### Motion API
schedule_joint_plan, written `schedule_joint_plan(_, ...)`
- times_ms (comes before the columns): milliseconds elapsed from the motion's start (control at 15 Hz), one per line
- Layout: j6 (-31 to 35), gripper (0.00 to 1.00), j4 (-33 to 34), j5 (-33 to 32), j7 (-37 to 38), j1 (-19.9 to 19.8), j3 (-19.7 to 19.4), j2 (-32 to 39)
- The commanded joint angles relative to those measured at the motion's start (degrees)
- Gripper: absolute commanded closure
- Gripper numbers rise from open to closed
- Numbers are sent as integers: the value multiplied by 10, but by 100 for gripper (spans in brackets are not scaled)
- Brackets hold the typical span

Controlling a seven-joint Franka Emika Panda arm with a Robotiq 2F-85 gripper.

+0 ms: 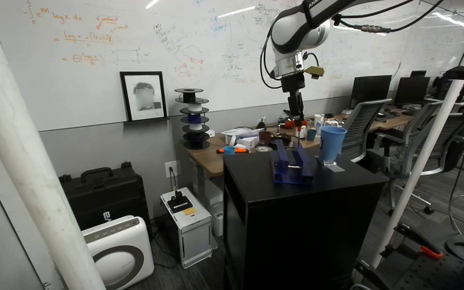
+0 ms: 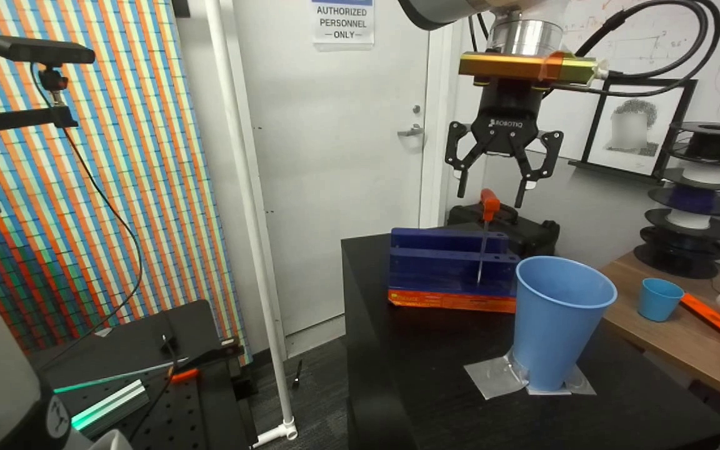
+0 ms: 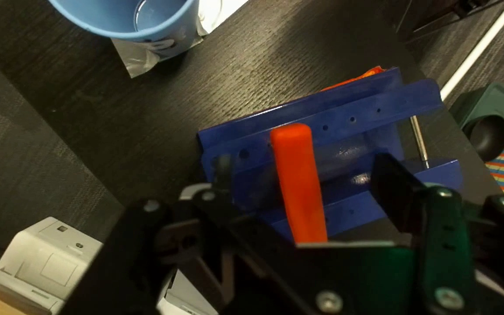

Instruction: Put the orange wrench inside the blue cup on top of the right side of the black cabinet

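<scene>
Where the orange wrench (image 2: 490, 205) stands: handle (image 3: 300, 183) up, shaft (image 2: 482, 259) down, leaning slightly, in the navy-blue rack (image 2: 429, 275); outside the blue cup (image 2: 560, 331), ungrasped. Threading through a hole in the rack's flange is likely but unconfirmed.
Navy-blue rack, purpose: apparently to hold the handle raised, ready for a grasp from above.
Tool (image 2: 490, 200): pointing down above the rack, fingers (image 2: 462, 181) spread wide, gripping nothing; turned, it seems, so as to straddle the handle. Fingertips (image 2: 520, 196) level with the handle or above it: cannot tell.
Blue cup: upright, mouth up, its base stuck with silvery tape (image 2: 492, 378) to the tabletop (image 2: 447, 344), which is the flat top of the black cabinet (image 1: 304, 237); the tape presumably guards against tipping when the wrench drops in.
Finger spread, by view: plain in an exterior view showing the Robotiq lettering (image 2: 505, 123); unreadable in an exterior view where the tool (image 1: 298, 119) appears edge-on.
Shaft, by view: seen in one exterior view; covered by the handle in the wrist view.
Gap from rack to cup: tabletop visible between them in the wrist view; lost in an exterior view where the blue cup (image 2: 560, 331) overlaps the rack's end.
Metal rod (image 3: 418, 140): between the rack's sides, in the wrist view.
</scene>
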Motion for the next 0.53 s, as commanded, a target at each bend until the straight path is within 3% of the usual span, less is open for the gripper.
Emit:
schedule_joint_plan(0,-26,51,28,-26,-13,1,7,15)
schedule_joint_plan(333,-36,89,25,-58,-26,0,6,9)
schedule_joint_plan(467,-36,93,23,-69,-33,0,6,6)
